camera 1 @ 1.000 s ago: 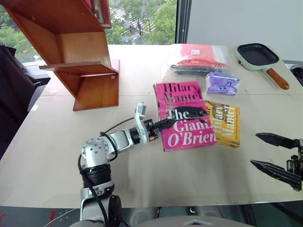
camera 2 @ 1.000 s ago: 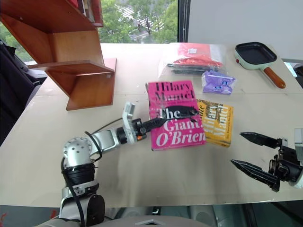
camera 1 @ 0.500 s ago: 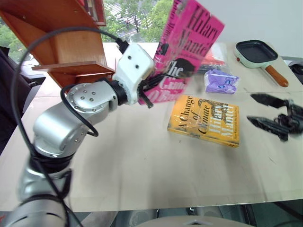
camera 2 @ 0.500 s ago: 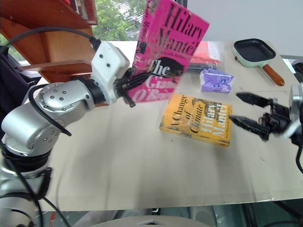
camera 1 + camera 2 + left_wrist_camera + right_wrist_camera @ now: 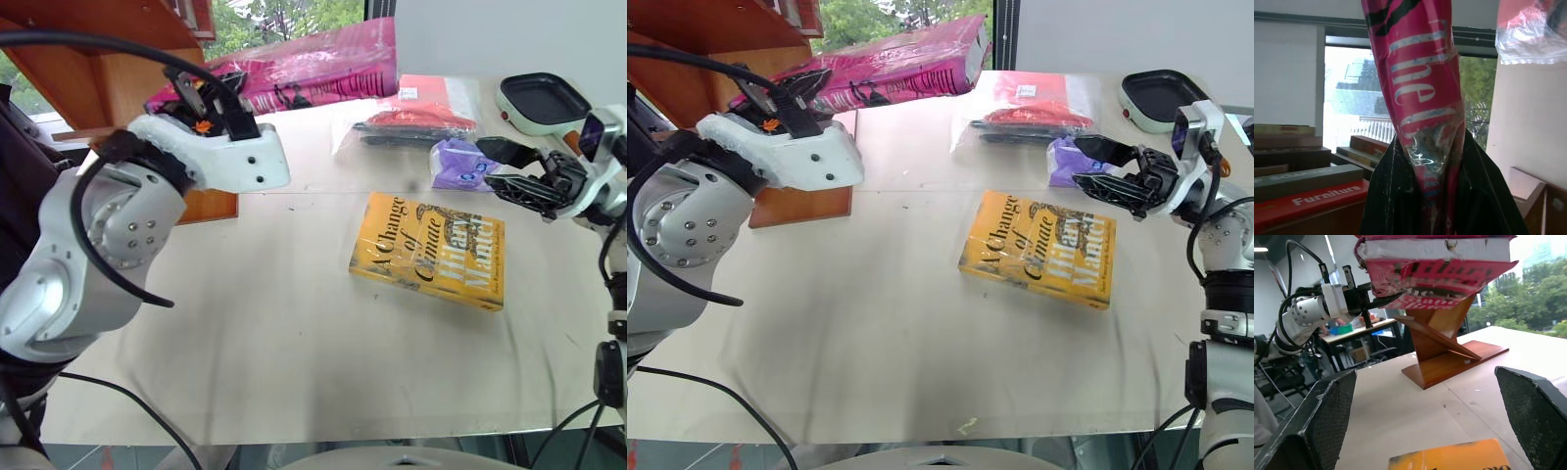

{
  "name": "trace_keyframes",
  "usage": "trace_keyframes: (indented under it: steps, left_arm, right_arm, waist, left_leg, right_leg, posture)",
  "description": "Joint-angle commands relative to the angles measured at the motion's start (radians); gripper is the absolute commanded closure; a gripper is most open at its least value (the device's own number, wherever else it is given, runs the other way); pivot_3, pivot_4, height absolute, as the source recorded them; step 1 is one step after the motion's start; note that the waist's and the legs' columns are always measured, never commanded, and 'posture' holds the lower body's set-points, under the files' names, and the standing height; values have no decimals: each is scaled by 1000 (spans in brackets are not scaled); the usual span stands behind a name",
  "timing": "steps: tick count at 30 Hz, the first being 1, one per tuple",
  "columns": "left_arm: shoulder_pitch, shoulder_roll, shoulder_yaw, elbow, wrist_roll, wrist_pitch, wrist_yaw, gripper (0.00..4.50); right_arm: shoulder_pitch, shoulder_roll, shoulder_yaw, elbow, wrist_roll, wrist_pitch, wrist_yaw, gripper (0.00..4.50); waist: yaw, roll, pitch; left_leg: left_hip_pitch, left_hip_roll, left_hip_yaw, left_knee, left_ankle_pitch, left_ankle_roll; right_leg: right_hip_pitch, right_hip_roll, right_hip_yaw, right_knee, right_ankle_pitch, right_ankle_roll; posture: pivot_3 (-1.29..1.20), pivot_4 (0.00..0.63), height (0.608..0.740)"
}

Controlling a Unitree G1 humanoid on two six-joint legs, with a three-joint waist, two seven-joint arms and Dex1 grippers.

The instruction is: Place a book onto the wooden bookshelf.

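"A Change of Climate" is read on the yellow book mid-desk. The book – flat, long axis crosswise – lies loose on the table; the right gripper is spread.

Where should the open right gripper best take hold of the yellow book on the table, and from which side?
Probably its short free edge nearest the right gripper. The yellow book lies flat on the table, so open jaws should come low from the robot's right, pinching cover and underside.

Yellow book lying on table: cover reads "A Change of Climate", "Hilary Mantel". Pink book, clamped above table: "The" legible on cover. Red book spine just beside the pink book: "Furniture". Other lettering too blurred.
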Motion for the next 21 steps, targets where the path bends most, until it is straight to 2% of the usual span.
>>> trace_keyframes:
  steps: [1, 6, 9, 14, 21]
  left_arm:
    - [29, 39, 145, -22, 29, -30, -78, 4263]
    - [210, 122, 460, 69, 25, -197, -253, 4263]
    - [271, 127, 557, 132, 32, -302, -287, 4263]
    - [304, 119, 609, 221, 38, -402, -303, 4263]
    - [272, 146, 564, 413, -13, -489, -340, 4263]
  right_arm:
    - [-51, 15, -14, 18, -10, -24, 31, 0]
    - [-87, 67, -36, 38, -1, -28, 25, 0]
    - [-89, 87, -36, 32, -8, -29, 23, 0]
    - [-87, 112, -44, 16, -16, -42, -8, 0]
    - [-61, 137, -54, -48, -64, -105, -139, 0]
  waist:
    - [-1, 0, 0]
    - [-16, 1, 0]
    - [-21, 1, 0]
    - [-22, 1, 0]
    - [-25, 1, 0]
  left_leg:
    - [0, 0, 0, 1, 0, 0]
    - [1, 1, 0, 5, 0, 0]
    - [1, 1, 0, 6, 0, 0]
    - [1, 0, 0, 9, 0, 0]
    - [1, 0, 0, 9, 0, 0]
  right_leg:
    - [0, 0, 0, 2, 0, 0]
    - [-2, 0, 0, 8, 0, 0]
    - [-2, 0, 0, 10, 0, -1]
    - [-1, -1, 0, 11, 1, -1]
    - [-2, -1, 0, 12, 1, -1]
  posture:
    - [0, 150, 740]
    - [0, 150, 740]
    - [0, 150, 740]
    - [0, 150, 740]
    - [0, 150, 740]
